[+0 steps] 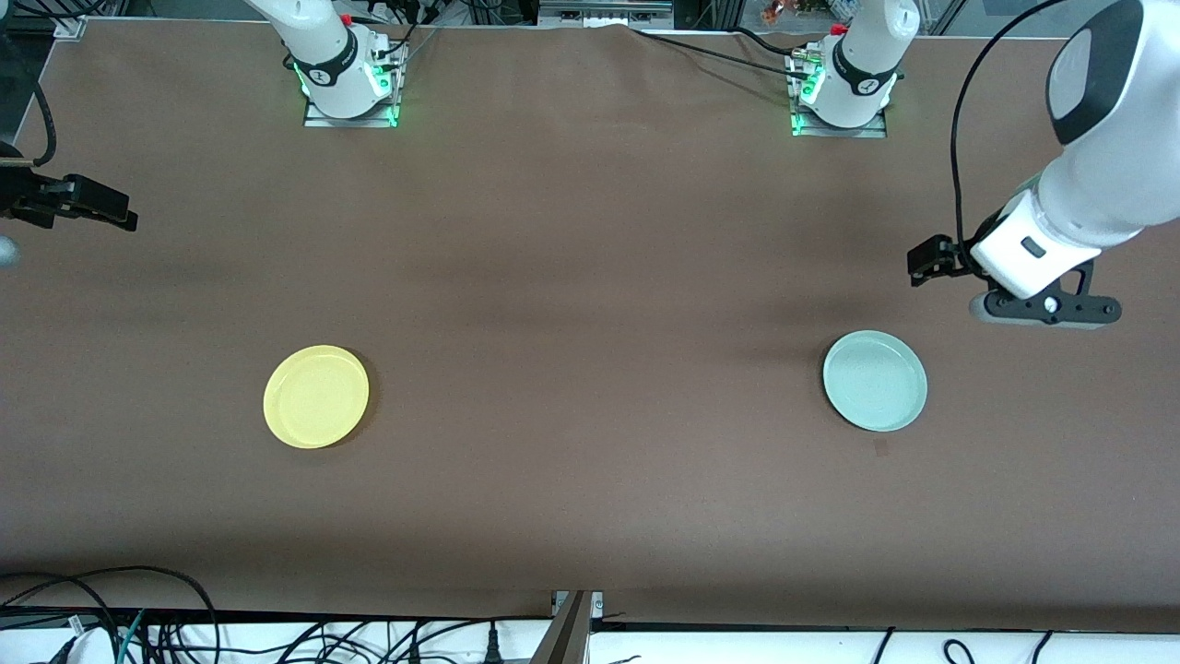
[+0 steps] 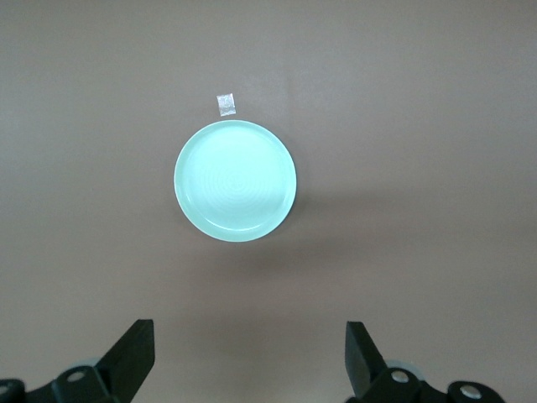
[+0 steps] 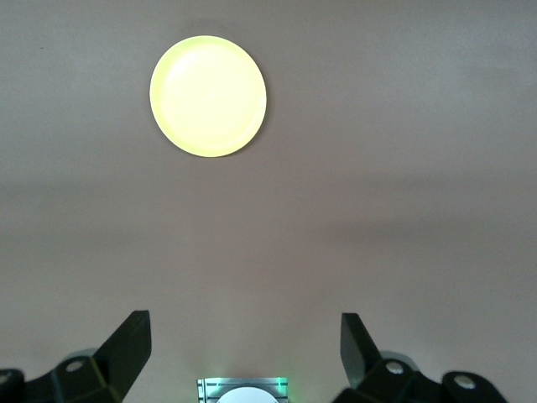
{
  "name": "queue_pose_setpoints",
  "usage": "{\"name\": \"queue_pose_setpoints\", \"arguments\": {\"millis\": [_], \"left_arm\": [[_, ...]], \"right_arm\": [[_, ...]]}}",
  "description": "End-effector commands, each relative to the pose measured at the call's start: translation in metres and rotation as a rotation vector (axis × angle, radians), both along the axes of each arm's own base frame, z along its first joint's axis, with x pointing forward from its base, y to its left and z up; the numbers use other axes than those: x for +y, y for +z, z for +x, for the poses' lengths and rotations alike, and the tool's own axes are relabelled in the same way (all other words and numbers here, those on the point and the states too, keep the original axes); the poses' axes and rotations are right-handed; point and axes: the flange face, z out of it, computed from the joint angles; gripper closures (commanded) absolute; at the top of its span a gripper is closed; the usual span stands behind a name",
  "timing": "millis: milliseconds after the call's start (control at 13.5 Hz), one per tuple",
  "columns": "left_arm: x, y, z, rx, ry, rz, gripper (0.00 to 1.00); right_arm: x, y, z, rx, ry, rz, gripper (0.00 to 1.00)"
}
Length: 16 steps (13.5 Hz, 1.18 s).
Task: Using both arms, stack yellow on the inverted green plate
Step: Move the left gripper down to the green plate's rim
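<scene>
The yellow plate [image 1: 316,397] lies rim up on the brown table toward the right arm's end; it also shows in the right wrist view [image 3: 208,96]. The pale green plate [image 1: 875,381] lies rim up toward the left arm's end and shows in the left wrist view [image 2: 235,180]. My left gripper [image 1: 1044,311] hangs open and empty over bare table beside the green plate, its fingers [image 2: 134,357] spread wide. My right gripper [image 3: 245,346] is open and empty, high over bare table well away from the yellow plate. In the front view its hand [image 1: 64,201] shows only at the picture's edge.
A small tape square [image 1: 880,447] lies on the table just nearer the front camera than the green plate. The two arm bases [image 1: 350,88] [image 1: 841,97] stand along the table's back edge. Cables [image 1: 138,609] hang along the front edge.
</scene>
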Motion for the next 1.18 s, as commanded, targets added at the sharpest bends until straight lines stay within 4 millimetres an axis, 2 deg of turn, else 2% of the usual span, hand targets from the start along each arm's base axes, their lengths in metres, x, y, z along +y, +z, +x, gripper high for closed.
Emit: {"name": "queue_pose_setpoints", "arguments": {"millis": [0, 591, 665, 739, 960, 1108], "left_arm": [[0.001, 0.014, 0.004, -0.020, -0.006, 0.015, 0.00], [0.002, 0.010, 0.005, -0.015, -0.011, 0.019, 0.00], [0.004, 0.002, 0.008, -0.005, 0.001, 0.025, 0.00], [0.006, -0.020, 0.018, 0.030, 0.002, 0.031, 0.00], [0.016, -0.024, 0.020, 0.056, 0.017, 0.035, 0.00], [0.026, -0.036, 0.023, 0.085, 0.036, 0.036, 0.00]], "right_arm": [[-0.001, 0.004, 0.003, -0.008, -0.005, 0.017, 0.00], [-0.001, 0.005, 0.002, -0.010, -0.007, 0.022, 0.00], [-0.002, 0.004, 0.002, -0.009, -0.008, 0.022, 0.00], [-0.002, 0.004, 0.002, -0.009, -0.008, 0.022, 0.00], [-0.001, 0.004, 0.003, -0.010, -0.007, 0.022, 0.00], [-0.001, 0.004, 0.003, -0.010, -0.007, 0.022, 0.00]]}}
